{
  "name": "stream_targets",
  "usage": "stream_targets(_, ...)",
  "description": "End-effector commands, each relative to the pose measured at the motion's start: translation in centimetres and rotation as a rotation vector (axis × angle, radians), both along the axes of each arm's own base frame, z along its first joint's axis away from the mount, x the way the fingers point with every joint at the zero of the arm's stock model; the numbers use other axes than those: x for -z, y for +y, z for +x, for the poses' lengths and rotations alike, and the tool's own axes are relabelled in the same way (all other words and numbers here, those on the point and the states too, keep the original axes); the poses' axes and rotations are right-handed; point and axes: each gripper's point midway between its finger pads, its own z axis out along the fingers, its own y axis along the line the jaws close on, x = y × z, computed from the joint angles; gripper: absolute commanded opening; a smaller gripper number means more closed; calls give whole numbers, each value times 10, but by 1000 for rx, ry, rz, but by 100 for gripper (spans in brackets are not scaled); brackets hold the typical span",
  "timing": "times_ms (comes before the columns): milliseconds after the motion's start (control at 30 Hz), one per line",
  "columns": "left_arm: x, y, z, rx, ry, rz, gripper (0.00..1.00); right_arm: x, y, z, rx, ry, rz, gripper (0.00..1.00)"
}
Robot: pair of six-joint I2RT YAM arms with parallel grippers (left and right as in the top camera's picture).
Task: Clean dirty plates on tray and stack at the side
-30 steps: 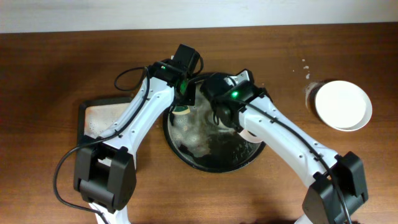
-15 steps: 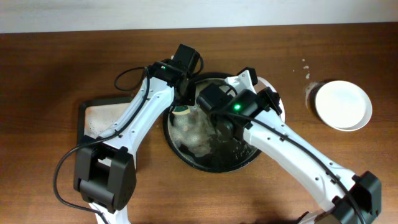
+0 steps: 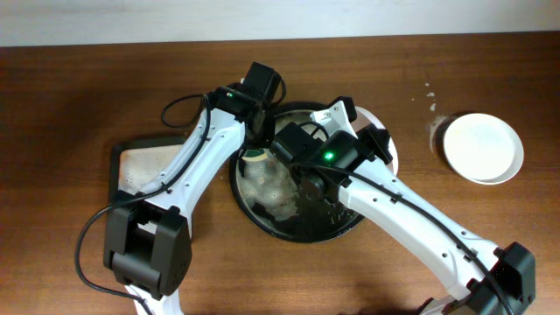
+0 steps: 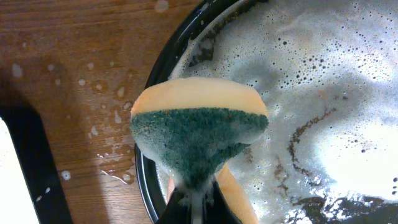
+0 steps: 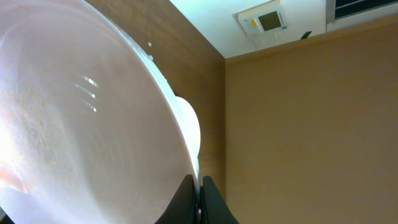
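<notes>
The large black tray (image 3: 262,219) sits mid-table, covered in suds; its rim also shows in the left wrist view (image 4: 146,177). My left gripper (image 3: 255,140) is shut on a yellow-and-green sponge (image 3: 255,156), held over the tray's left edge; the left wrist view shows the sponge (image 4: 199,127) foamy in the jaws (image 4: 198,208). My right gripper (image 3: 367,136) is shut on the rim of a white plate (image 3: 391,153), tilted up above the tray's right side. That plate (image 5: 81,124) fills the right wrist view, pinched in the jaws (image 5: 199,190). Another white plate (image 3: 482,147) lies at the side.
A rectangular dark sponge tray (image 3: 144,162) lies left of the black tray. A ring stain (image 3: 435,131) and white specks mark the wood beside the plate at the right. Water drops lie on the wood by the tray (image 4: 112,168). Both arms cross over the tray.
My right arm has lifted the white plate off the tray and tilted it on edge. My left arm and the sponge have stayed put.
</notes>
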Motion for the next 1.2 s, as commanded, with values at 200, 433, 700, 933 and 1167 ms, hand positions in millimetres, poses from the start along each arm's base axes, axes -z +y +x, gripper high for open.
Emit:
stream_targets(200, -15, 0, 4, 6, -32, -19, 1, -21, -1, 0, 4, -81, 13, 4)
stream_targets(433, -15, 0, 4, 6, -32, -19, 0, -21, -1, 0, 4, -81, 13, 4)
stream_targets(700, -15, 0, 4, 6, -31, -18, 0, -20, -2, 0, 14, -92, 25, 4)
stream_targets(933, -15, 19, 3, 16, 25, -73, 0, -20, -2, 0, 13, -90, 27, 4)
stream_targets(1167, -38, 186, -29, -344, 138, 9, 0, -19, -1, 0, 13, -85, 35, 4)
